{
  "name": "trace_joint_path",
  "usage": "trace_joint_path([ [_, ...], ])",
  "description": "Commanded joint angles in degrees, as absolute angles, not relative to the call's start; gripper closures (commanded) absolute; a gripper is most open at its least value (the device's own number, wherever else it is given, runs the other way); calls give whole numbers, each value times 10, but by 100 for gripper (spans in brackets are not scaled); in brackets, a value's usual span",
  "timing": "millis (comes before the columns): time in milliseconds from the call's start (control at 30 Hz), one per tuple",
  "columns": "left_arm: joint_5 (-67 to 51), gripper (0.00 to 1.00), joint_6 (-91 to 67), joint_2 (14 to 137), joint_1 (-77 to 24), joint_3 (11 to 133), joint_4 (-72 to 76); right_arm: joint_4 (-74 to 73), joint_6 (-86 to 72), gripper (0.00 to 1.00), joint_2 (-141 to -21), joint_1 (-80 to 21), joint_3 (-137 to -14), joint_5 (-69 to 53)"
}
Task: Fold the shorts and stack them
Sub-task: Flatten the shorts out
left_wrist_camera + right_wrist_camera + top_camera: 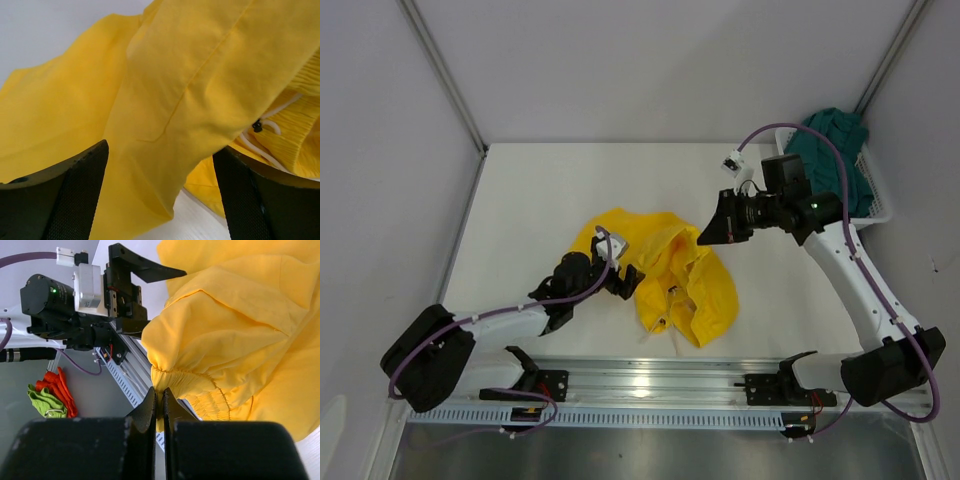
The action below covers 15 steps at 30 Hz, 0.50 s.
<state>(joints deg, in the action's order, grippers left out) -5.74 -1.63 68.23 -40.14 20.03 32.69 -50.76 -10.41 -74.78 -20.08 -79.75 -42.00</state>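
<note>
Yellow shorts [672,280] lay crumpled mid-table; teal shorts [835,135] sat in the far-right basket [877,196]. We logged the left gripper [160,151] spread around yellow fabric and the right gripper [160,395] pinching its waistband.

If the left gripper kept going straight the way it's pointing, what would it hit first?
The yellow shorts: a fold lies between the open fingers of the left gripper, so it would likely press into that almost at once.

Bright, even light, soft shadows; right pincer [159,396] blurred close-up.
</note>
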Motion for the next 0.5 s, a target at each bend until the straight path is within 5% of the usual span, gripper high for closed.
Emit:
trace_joint_path([
  [0, -25, 15, 27, 711, -409, 253, 334, -511, -98, 100, -726, -188, -822, -454],
  [200, -11, 56, 35, 772, -410, 304, 276, -507, -98, 100, -708, -157, -815, -481],
  [300, -11, 100, 34, 782, -410, 322, 241, -494, -107, 100, -694, -144, -800, -493],
  [467, 99, 100, 25, 728, -410, 381, 161, -484, -112, 100, -688, -138, -778, -474],
])
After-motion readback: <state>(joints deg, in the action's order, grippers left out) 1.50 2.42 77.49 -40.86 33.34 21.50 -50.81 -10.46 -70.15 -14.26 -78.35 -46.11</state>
